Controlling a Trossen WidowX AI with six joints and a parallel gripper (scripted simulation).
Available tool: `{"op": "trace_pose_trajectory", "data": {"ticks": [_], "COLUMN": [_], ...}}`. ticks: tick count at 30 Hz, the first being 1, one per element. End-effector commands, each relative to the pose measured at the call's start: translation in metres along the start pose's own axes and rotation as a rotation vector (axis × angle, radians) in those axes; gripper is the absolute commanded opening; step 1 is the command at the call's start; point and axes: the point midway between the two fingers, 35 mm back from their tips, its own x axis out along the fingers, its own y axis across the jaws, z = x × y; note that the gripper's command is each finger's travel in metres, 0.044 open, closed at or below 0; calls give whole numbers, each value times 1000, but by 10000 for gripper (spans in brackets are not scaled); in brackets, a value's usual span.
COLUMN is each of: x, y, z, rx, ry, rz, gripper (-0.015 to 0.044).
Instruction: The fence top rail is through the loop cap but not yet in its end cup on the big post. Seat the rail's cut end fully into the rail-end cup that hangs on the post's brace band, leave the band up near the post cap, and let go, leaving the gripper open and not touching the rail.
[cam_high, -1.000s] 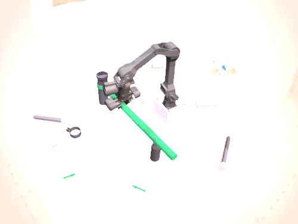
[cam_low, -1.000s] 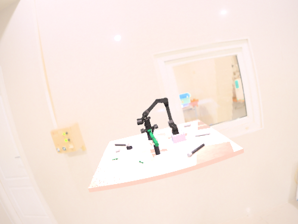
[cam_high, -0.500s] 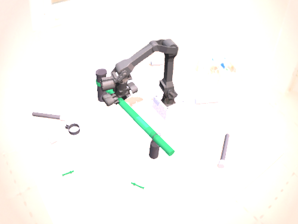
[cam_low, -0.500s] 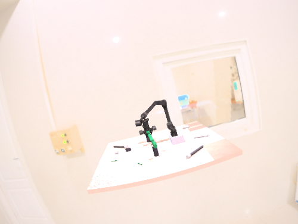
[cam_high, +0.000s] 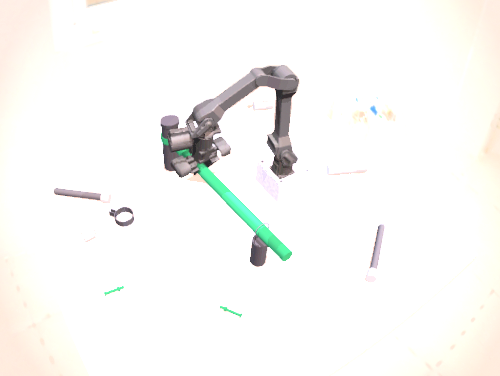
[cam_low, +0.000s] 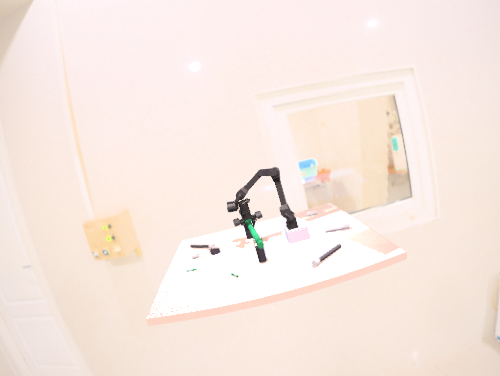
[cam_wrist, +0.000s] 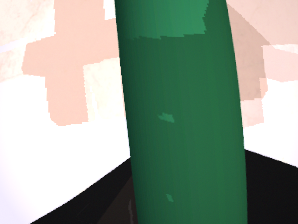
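The long green rail (cam_high: 235, 202) (cam_low: 254, 234) (cam_wrist: 182, 100) slopes from beside the big dark post (cam_high: 170, 128) down over the short dark post (cam_high: 258, 254) (cam_low: 261, 255). The thin loop cap rings the rail near its far end. My gripper (cam_high: 200, 165) (cam_wrist: 182, 161) is shut on the rail near the big post. The green brace band (cam_high: 165, 139) is around the big post, below its cap. Green shows between band and gripper in the top view; the arm hides much of it, and I cannot tell whether the rail end is in the cup.
A dark ring clamp (cam_high: 124, 217) and a dark rod (cam_high: 80, 194) lie at left. Two small green bolts (cam_high: 114, 290) (cam_high: 231, 311) lie in front. Another dark rod (cam_high: 377, 250) (cam_low: 327, 254) lies at right. A pale box (cam_low: 297, 232) stands by the arm's base.
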Motion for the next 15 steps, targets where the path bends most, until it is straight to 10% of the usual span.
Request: {"op": "trace_pose_trajectory", "data": {"ticks": [1,15], "x": [0,-31], "y": [0,0], "z": [0,-19], "rx": [0,0], "ry": [0,4], "rz": [1,0], "gripper": [105,440]}}
